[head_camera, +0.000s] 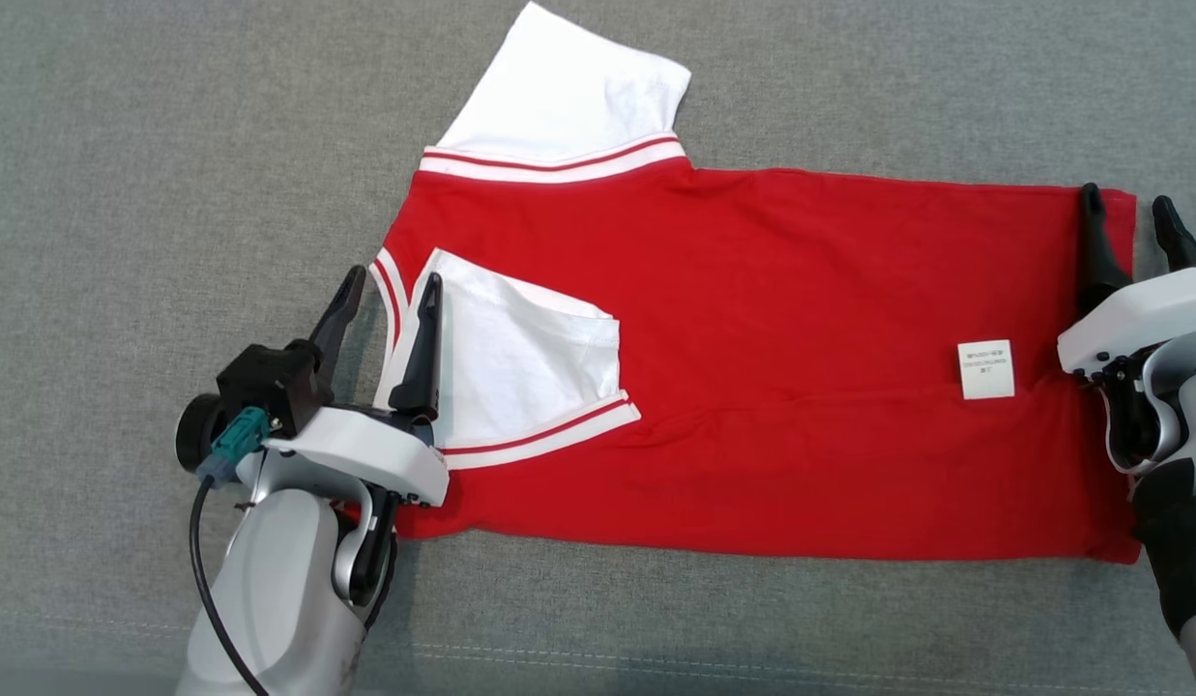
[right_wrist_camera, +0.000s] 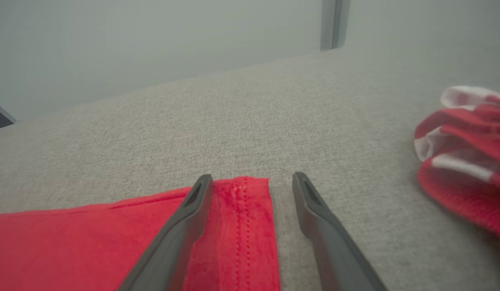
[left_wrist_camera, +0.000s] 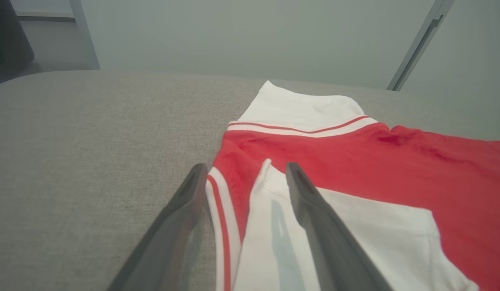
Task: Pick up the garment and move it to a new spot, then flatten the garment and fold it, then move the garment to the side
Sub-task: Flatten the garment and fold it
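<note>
The garment [head_camera: 801,358] is a red shirt with white, red-striped sleeves, lying flat on the grey cloth surface. One sleeve is folded in over the body; the other sticks out at the far side. My left gripper [head_camera: 388,287] is open, its fingers straddling the shirt's left edge by the folded sleeve [left_wrist_camera: 355,226]. My right gripper [head_camera: 1131,213] is open too, straddling the hem corner [right_wrist_camera: 241,218] at the far right. In the left wrist view the left gripper [left_wrist_camera: 243,171] spans the striped edge; in the right wrist view the right gripper [right_wrist_camera: 253,181] spans the hem.
Grey cloth [head_camera: 172,193] covers the whole work surface. A second red and white garment [right_wrist_camera: 468,161] lies crumpled to the right of my right gripper. A white care label [head_camera: 986,369] shows on the shirt near the hem.
</note>
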